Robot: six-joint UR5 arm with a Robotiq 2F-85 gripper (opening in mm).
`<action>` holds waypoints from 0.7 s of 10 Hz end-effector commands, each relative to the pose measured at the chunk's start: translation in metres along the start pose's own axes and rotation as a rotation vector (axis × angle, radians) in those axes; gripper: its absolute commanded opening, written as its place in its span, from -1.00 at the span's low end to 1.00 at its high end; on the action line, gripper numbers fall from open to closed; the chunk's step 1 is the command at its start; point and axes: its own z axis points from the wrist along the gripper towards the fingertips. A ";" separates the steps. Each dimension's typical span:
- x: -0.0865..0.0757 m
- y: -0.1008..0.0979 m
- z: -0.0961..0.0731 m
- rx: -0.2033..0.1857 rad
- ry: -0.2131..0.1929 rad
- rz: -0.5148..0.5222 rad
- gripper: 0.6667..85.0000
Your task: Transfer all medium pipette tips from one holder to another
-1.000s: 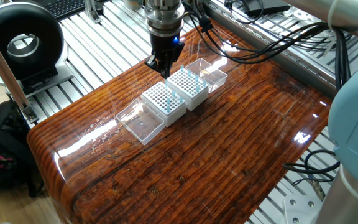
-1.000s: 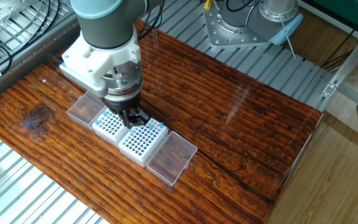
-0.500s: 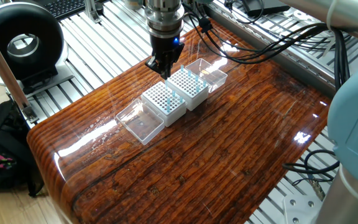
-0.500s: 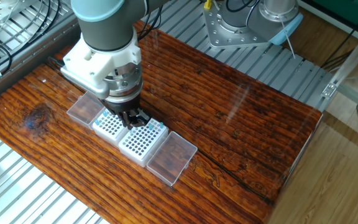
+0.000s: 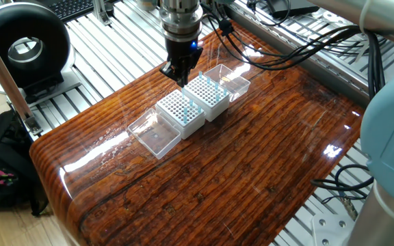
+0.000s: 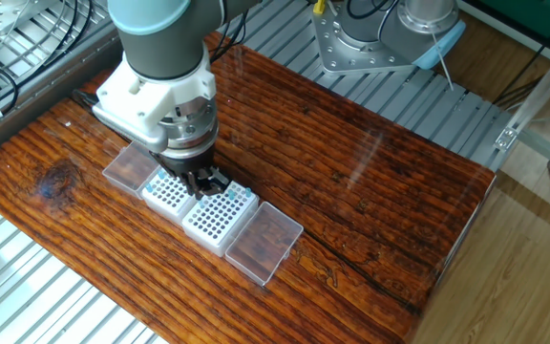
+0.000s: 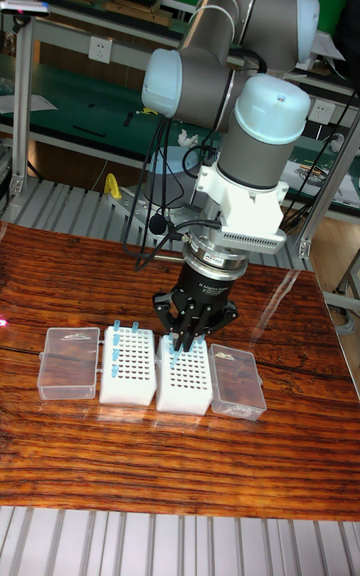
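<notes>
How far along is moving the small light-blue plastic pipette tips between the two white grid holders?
Seemingly partway: the white grid holder under the black two-finger gripper and the neighbouring holder both carry light-blue pipette tips. In hand: the gripper is low over its holder; any held tip is hidden. Left: tips remain to move.

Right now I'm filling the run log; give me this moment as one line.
gripper: low over white racks, state unclear | racks: two, side by side | blue tips: some in both | clear lids: open at outer ends

Hidden and unresolved

Gripper [image 6: 205, 182] fingertips hide part of holder [image 6: 173, 191]; jaw gap and any held tip unresolved.
</notes>
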 end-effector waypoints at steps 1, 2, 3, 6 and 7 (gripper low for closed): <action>-0.001 0.001 0.000 -0.011 -0.004 0.000 -0.55; -0.001 0.001 0.000 -0.011 -0.004 0.000 -0.54; -0.002 0.001 0.000 -0.011 -0.005 -0.002 -0.54; 0.007 -0.014 -0.002 -0.009 0.001 -0.028 -0.54; 0.012 -0.024 -0.004 -0.003 0.004 -0.046 -0.54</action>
